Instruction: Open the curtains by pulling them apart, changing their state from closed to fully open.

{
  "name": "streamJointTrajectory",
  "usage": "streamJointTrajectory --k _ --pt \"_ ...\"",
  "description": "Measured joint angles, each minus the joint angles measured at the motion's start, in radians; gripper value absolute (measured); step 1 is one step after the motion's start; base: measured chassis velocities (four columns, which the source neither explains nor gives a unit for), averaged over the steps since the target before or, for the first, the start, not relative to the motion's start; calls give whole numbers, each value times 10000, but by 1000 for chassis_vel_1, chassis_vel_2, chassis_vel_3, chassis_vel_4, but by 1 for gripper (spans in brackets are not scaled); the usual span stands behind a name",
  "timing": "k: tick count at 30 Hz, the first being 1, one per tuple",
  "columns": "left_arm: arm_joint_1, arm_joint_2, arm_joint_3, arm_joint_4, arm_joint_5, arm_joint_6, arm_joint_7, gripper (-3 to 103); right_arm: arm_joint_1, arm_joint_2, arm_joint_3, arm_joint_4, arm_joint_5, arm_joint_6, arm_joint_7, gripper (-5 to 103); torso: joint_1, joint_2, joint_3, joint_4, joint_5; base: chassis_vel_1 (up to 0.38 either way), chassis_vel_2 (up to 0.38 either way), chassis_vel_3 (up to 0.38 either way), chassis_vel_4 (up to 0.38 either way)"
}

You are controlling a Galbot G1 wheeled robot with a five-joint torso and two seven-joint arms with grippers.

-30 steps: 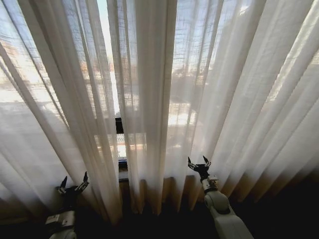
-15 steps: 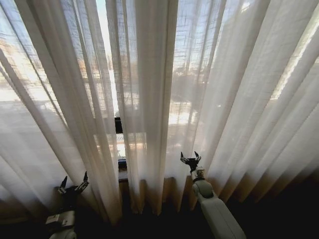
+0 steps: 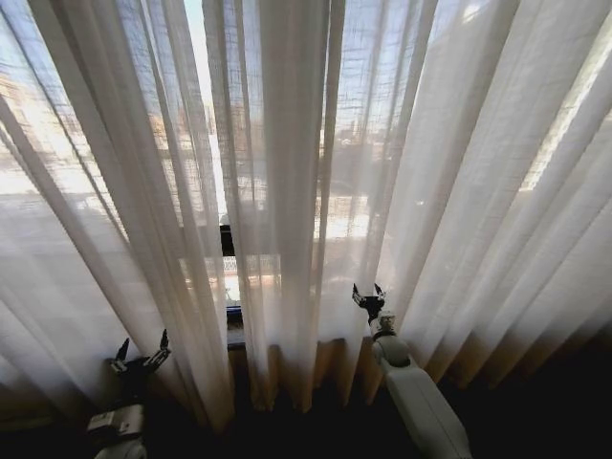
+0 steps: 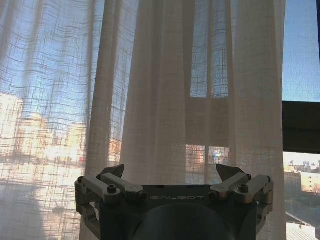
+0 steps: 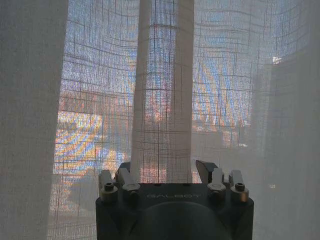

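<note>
The curtains are sheer cream-white panels with many vertical pleats, hanging across the whole window. A narrow gap between two panels shows left of centre. My right gripper reaches into the folds right of that gap. In the right wrist view it is open, with one upright pleat standing between its fingers. My left gripper sits low at the left, open, just short of the fabric. In the left wrist view it faces a broad fold with nothing between its fingers.
Through the gap I see a dark window frame, which also shows past the curtain's edge in the left wrist view. A dark floor strip runs under the curtain hems.
My right gripper has moved forward and a little left into the curtain folds, and its fingers stand closer together. The left arm has not moved.
</note>
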Motion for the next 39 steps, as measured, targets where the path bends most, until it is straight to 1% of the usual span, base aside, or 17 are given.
streamJointTrajectory --k 1,3,5,6,10,12,14,15,18,19,28,31,34,39 --pt "0 0 0 0 0 0 0 100 -17 -5 -13 1 -18 17 -21 65 0 0 0 0 0 0 0 0 0" --pt "0 0 0 0 0 0 0 100 -31 -7 -19 1 -38 34 -41 65 0 0 0 -1 0 0 0 0 0" --pt "0 0 0 0 0 0 0 100 -62 -6 -24 1 -67 63 -91 54 0 0 -1 0 0 0 0 0 0" --pt "0 0 0 0 0 0 0 100 -62 -6 -24 1 -67 63 -91 54 0 0 -1 0 0 0 0 0 0" --pt "1 0 0 0 0 0 0 100 -136 6 -31 29 -92 75 -111 33 0 0 0 0 0 0 0 0 0" --pt "0 0 0 0 0 0 0 100 -160 10 -31 43 -94 80 -114 33 0 0 0 0 0 0 0 0 0" --pt "0 0 0 0 0 0 0 100 -207 12 -26 65 -97 104 -120 21 0 1 0 0 0 0 0 0 0" --pt "0 0 0 0 0 0 0 100 -207 12 -26 65 -97 104 -120 21 0 1 0 0 0 0 0 0 0" --pt "0 0 0 0 0 0 0 100 -288 -19 -4 116 -95 163 -161 5 0 0 -1 0 0 0 0 0 0" --pt "0 0 0 0 0 0 0 100 -302 -23 3 125 -88 180 -169 2 0 0 -1 0 0 0 0 0 0" --pt "0 0 -1 0 0 0 0 100 -420 23 110 133 23 552 -412 0 0 1 0 1 0 0 0 0 0" --pt "0 0 0 0 0 0 0 100 -451 64 211 97 -128 740 -559 0 0 1 -1 0 0 0 0 0 0" --pt "0 0 0 1 0 0 0 100 -545 65 289 93 -218 883 -898 0 0 1 -1 -1 0 0 0 0 0" --pt "0 0 0 0 0 0 0 100 -619 12 336 110 -15 899 -1234 0 0 1 -1 0 0 0 0 0 0"
